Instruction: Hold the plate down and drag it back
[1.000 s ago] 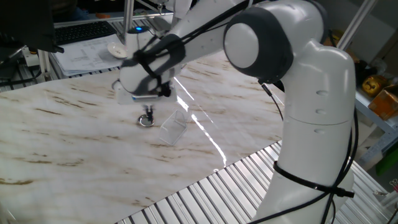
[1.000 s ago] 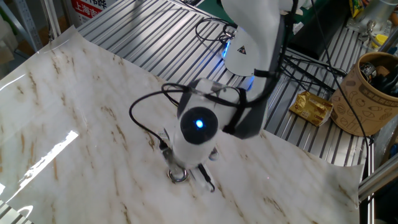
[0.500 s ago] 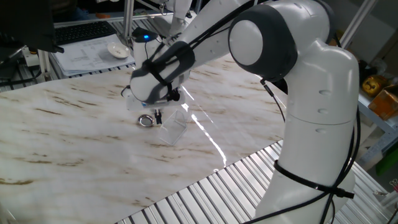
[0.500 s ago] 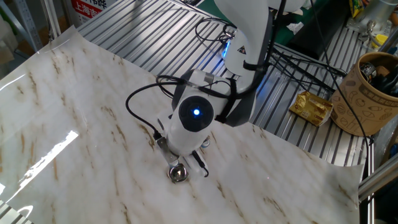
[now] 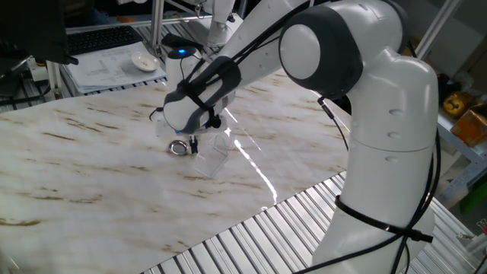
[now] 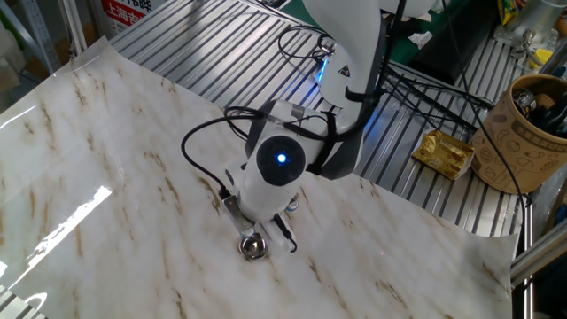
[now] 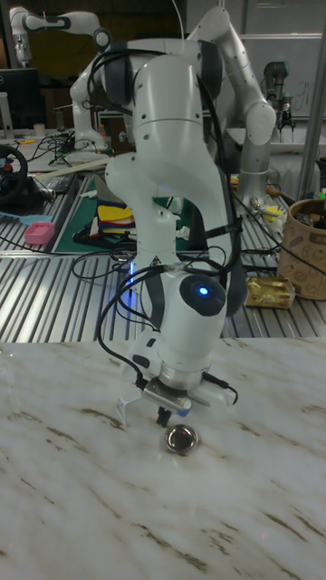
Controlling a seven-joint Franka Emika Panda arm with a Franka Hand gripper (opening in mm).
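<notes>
The plate [image 5: 178, 148] is lying flat on the marble-patterned counter [image 5: 91, 175], a small silvery disc with a raised ring-like rim, and in the tall fixed view it [image 7: 181, 439] is sitting just in front of the arm's wrist, with nothing resting on top of it. The end effector [image 5: 193, 144] is hanging just beside the plate, its dark fingertips pointing down close to the counter surface at the plate's edge; whether they are actually touching the plate cannot be told from these views. In the other fixed view the end effector [image 6: 285, 235] is reaching down next to the plate [image 6: 254, 248], with a dark cable plug on the hand slanting beside the disc and the fingers hidden. The fingers are closed together and nothing is showing between them. A clear rectangular plastic piece [image 5: 214, 157] is lying on the counter just on the far side of the end effector from the plate, close to it, partly under the wrist. A white shallow dish [image 5: 144, 62] is sitting well apart at the back, beyond the counter's edge, beside some papers [image 5: 103, 70].
</notes>
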